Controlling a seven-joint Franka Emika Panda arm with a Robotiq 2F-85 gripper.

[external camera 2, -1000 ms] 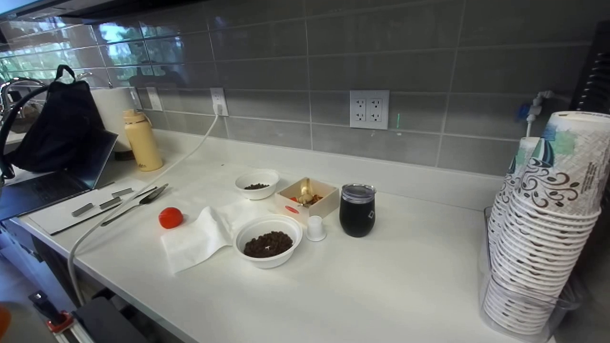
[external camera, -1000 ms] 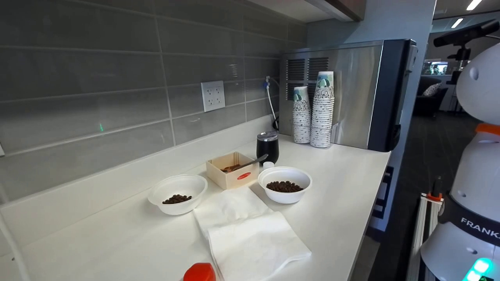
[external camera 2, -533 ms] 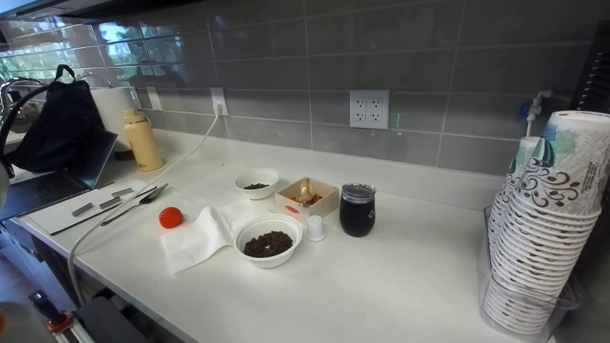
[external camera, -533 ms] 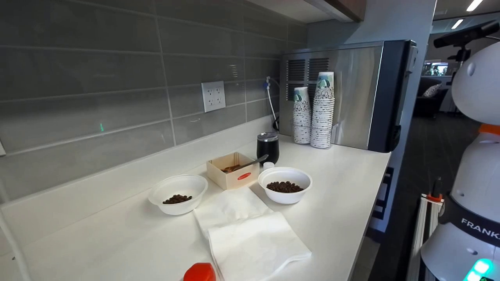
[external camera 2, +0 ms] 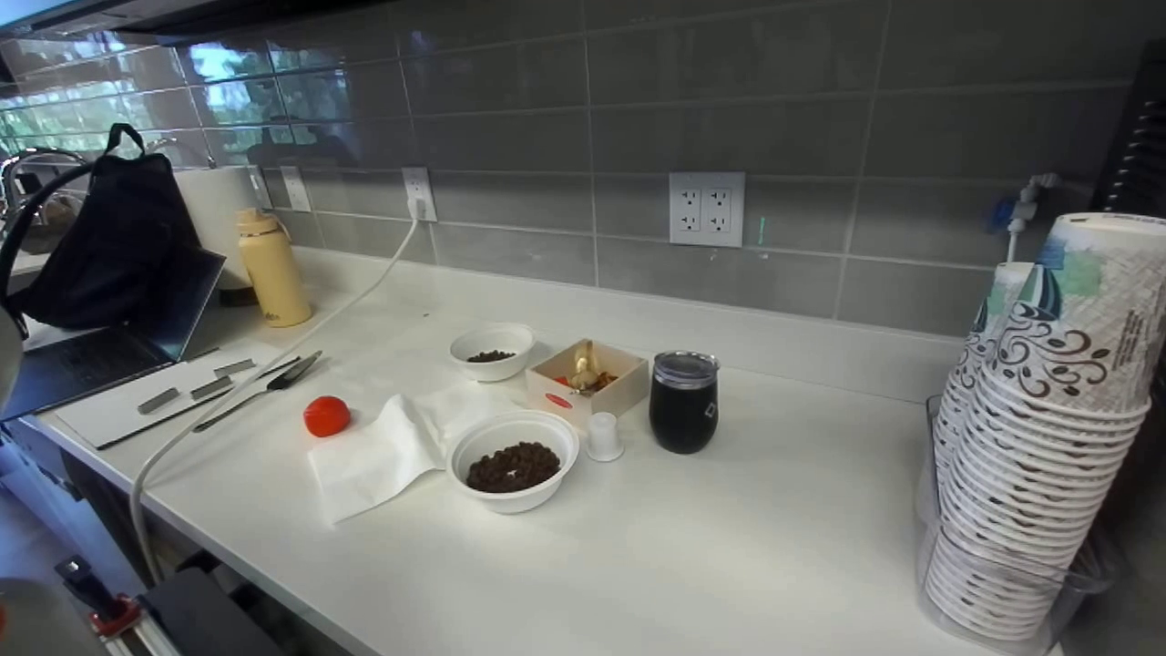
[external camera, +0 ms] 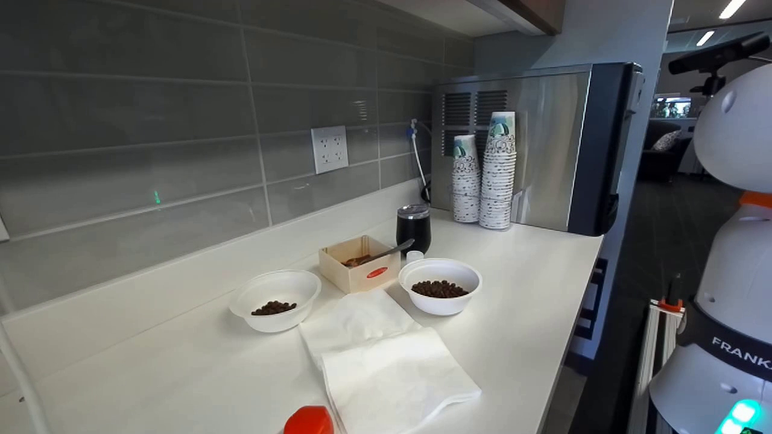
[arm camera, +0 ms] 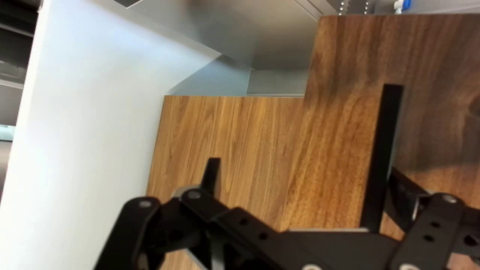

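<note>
My gripper (arm camera: 302, 150) shows in the wrist view, with its left finger far from the right side and nothing held between. It faces wooden cabinet panels: a lighter panel (arm camera: 228, 138) on the left and a darker door (arm camera: 348, 56) on the right. A long upright black bar (arm camera: 382, 157) stands by the right finger. I cannot tell whether it is a door handle or part of the finger, or whether anything touches. The gripper is out of view in both exterior views. The white arm (external camera: 736, 126) shows at the right edge of an exterior view.
A white wall (arm camera: 82, 131) borders the panels. The counter holds white bowls (external camera: 443, 306) (external camera 2: 496, 372) of brown pieces, a wooden box (external camera 2: 619, 387), black tumbler (external camera 2: 683, 405), napkins (external camera: 398, 374), red object (external camera 2: 326, 415) and stacked cups (external camera: 497, 181) by a steel machine (external camera: 546, 150).
The white arm has shifted slightly left in an exterior view, and a bit of it has come in at the left edge of an exterior view. The counter objects have not moved.
</note>
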